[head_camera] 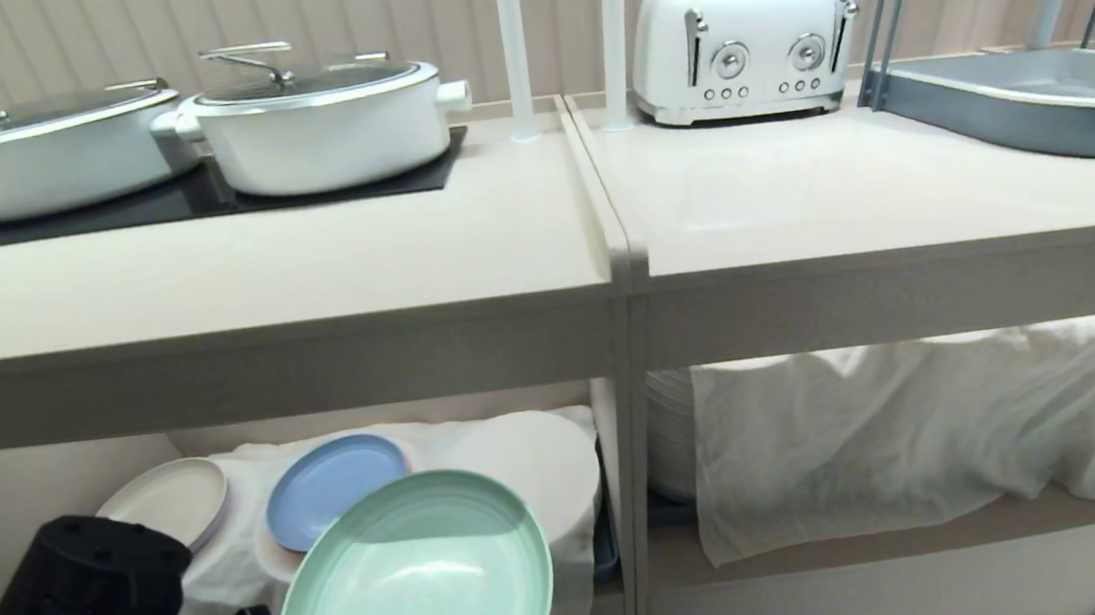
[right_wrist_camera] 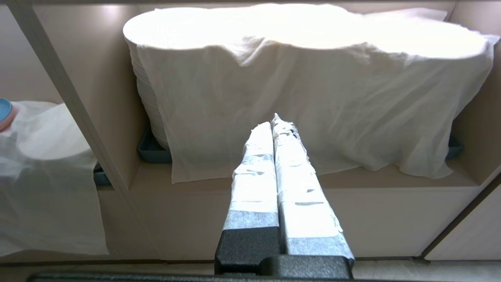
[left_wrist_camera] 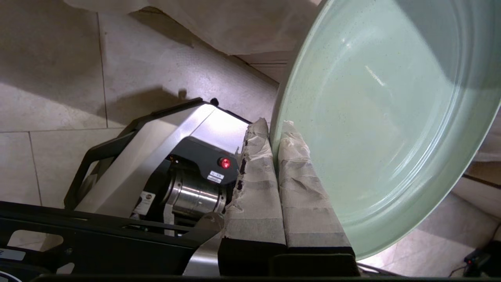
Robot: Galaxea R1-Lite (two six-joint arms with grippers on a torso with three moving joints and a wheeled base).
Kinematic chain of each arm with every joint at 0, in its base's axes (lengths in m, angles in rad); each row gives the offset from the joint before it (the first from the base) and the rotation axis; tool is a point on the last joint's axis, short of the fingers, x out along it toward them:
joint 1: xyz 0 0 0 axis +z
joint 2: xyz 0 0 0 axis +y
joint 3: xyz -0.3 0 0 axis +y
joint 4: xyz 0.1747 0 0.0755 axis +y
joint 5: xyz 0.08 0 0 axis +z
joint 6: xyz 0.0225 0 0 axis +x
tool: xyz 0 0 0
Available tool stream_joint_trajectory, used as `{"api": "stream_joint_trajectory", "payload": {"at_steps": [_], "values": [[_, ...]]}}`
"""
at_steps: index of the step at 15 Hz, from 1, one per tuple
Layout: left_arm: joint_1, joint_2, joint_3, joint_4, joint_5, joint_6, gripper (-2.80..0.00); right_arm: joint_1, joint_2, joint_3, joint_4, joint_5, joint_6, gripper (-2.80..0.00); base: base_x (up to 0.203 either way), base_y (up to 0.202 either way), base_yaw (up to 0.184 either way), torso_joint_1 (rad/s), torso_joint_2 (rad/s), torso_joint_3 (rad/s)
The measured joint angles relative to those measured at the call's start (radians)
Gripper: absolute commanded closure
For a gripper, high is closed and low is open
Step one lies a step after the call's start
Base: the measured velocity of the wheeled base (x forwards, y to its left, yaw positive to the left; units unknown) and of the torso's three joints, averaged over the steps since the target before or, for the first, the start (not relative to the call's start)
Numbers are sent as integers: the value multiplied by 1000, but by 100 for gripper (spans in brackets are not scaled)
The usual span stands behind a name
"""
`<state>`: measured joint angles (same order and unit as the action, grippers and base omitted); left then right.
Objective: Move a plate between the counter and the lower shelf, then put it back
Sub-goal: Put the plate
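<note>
Left claw (left_wrist_camera: 276,129) is pinched on the mint-green plate (head_camera: 423,581), just in front of the lower shelf (head_camera: 231,569), below the counter (head_camera: 253,276). Approx. halfway; can't tell which way. Right claw (right_wrist_camera: 274,125) closed, empty.

The head view looks forward and down across the long pale beige matte worktop (head_camera: 302,261) into the compartments beneath. The left wrist view sits very close behind its taped claw (left_wrist_camera: 277,133), facing the floor, and shares the round mint-green plate (head_camera: 423,581) with the head view. The right wrist view faces the white draped cloth (right_wrist_camera: 305,102), probably the one at the head view's right.
</note>
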<state>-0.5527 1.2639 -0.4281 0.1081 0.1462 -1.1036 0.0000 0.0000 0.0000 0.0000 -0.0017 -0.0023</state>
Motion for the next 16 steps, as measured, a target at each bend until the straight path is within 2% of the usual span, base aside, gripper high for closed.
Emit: {"api": "stream_joint_trajectory", "payload": {"at_steps": [11, 16], "values": [[-82, -20, 18, -1, -2, -3, 0, 0, 0, 0, 0, 0, 0, 0, 0, 0, 0, 230, -513, -284], [-117, -27, 20, 0, -18, -34, 0, 0, 0, 0, 0, 0, 0, 0, 0, 0, 0, 271, -573, -309]]}}
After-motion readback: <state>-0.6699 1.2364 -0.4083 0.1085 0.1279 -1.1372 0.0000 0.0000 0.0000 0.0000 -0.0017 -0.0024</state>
